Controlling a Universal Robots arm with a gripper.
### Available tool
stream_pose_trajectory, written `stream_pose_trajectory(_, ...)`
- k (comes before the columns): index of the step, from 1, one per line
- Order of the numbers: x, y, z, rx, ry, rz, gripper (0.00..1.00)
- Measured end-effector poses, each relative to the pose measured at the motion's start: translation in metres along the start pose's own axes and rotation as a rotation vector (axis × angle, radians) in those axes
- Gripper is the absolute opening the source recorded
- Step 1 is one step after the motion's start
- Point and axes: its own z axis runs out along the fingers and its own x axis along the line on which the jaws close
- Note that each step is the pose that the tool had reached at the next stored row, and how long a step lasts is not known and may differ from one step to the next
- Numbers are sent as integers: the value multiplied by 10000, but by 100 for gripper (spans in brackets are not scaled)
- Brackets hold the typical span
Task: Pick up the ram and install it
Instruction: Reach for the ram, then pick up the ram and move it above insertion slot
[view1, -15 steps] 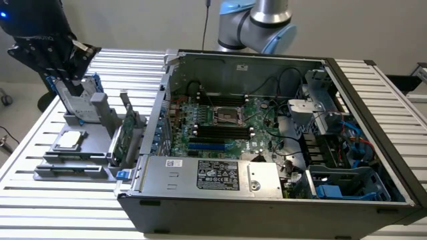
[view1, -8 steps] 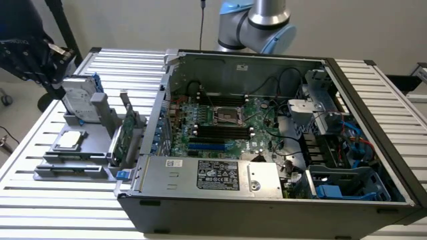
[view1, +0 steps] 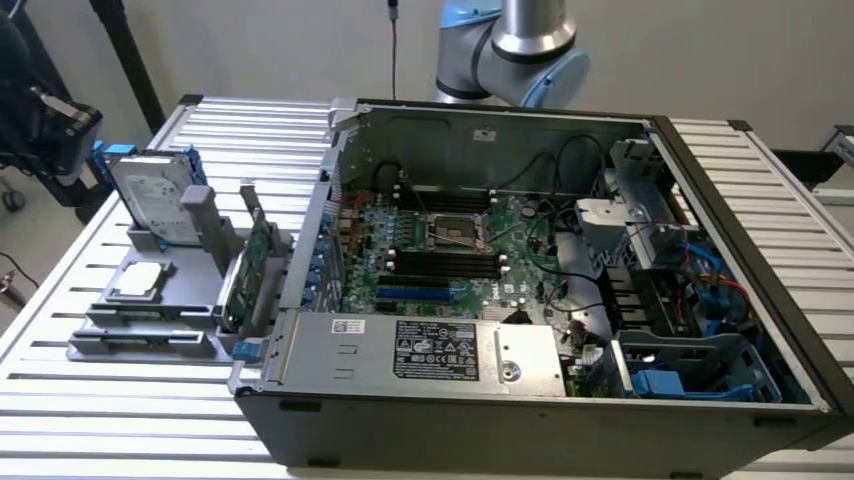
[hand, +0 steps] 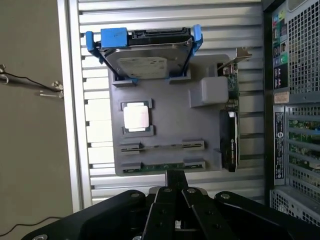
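Seen from the exterior camera: an open computer case (view1: 534, 435) lying on its side on a slatted metal table (view1: 94, 420), side panel off, motherboard (view1: 454, 215) exposed. Near the board's middle, a bank of long black memory slots (view1: 441, 265). Along the near wall of the case, a grey power supply (view1: 427, 352) with a label. Behind the case, the silver and pale blue robot arm (view1: 518, 45).

On the table to the exterior view's left of the case, just beside it, a grey fixture tray (view1: 147, 300). Standing in the tray: a hard drive (view1: 154, 195) in a blue bracket, tilted back, and a tall green expansion card (view1: 254, 270) on edge along the side nearest the case. Lying flat in a square pocket: a processor chip (view1: 140, 282).

Looking down from the wrist camera onto that same tray: the ram (hand: 161, 166), a thin green stick, seated on edge between two grey holders in the outermost of two slot rows (the row at the tray's end farthest from the hard drive, past the processor chip). Resting in the tray, free of any grasp.

Black gripper (hand: 176, 178) poised over that end of the tray, tips pressed together with nothing pinched, lined up with the ram's middle and well above it. No contact with the ram.
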Motion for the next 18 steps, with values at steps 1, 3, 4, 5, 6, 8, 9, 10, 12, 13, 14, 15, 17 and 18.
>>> stream_pose_trajectory(1,9,-1,1,-1,-2,0,11)
stream_pose_trajectory(3,8,-2,0,-1,0,-1,11)
stream_pose_trajectory(4,9,-1,0,0,0,-1,11)
stream_pose_trajectory(5,9,-1,0,0,0,-1,11)
stream_pose_trajectory(6,9,-1,0,0,0,-1,11)
stream_pose_trajectory(8,9,-1,0,0,0,-1,11)
stream_pose_trajectory(9,9,-1,0,0,0,-1,11)
stream_pose_trajectory(10,9,-1,0,0,0,-1,11)
stream_pose_trajectory(12,9,-1,0,0,0,-1,11)
stream_pose_trajectory(13,9,-1,0,0,0,-1,11)
stream_pose_trajectory(14,9,-1,0,0,0,-1,11)
stream_pose_trajectory(15,9,-1,0,0,0,-1,11)
stream_pose_trajectory(17,9,-2,-1,0,3,-48,11)
stream_pose_trajectory(18,9,-2,-1,-2,10,-167,11)
